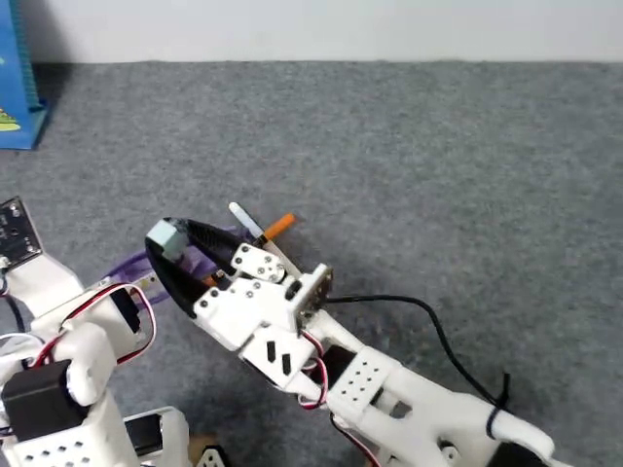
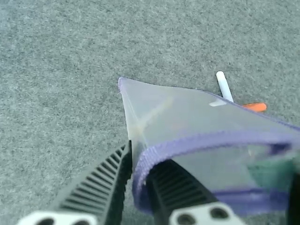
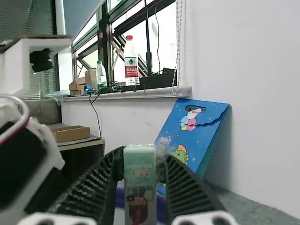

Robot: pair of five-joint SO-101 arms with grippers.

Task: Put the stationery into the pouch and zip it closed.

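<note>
At the desk [image 1: 438, 146], the left hand [image 2: 138, 157] pinches the purple rim of the pouch [image 2: 187, 122]; the right hand [image 3: 139, 158] grips an eraser [image 3: 139, 180], apparently above the opening. Released off-centre, it could glance off the rim and fall outside.

A rough grey mat [image 1: 438, 146], like a carpet, covers the table top. Behind it is a plain white wall [image 1: 341, 29]. A blue paper bag with cartoon pictures on it [image 3: 192, 136] stands by that wall. Farther off is a big window with dark frames [image 3: 140, 33], and bright daylight comes in through it. On the long white window sill [image 3: 140, 93] stand a clear plastic bottle with a red label [image 3: 131, 58], a smaller bottle [image 3: 99, 74] and some brown cardboard boxes [image 3: 77, 85]. A thin black cable [image 3: 93, 115] hangs down from the sill. An open brown box [image 3: 70, 133] sits on a low desk below.
</note>
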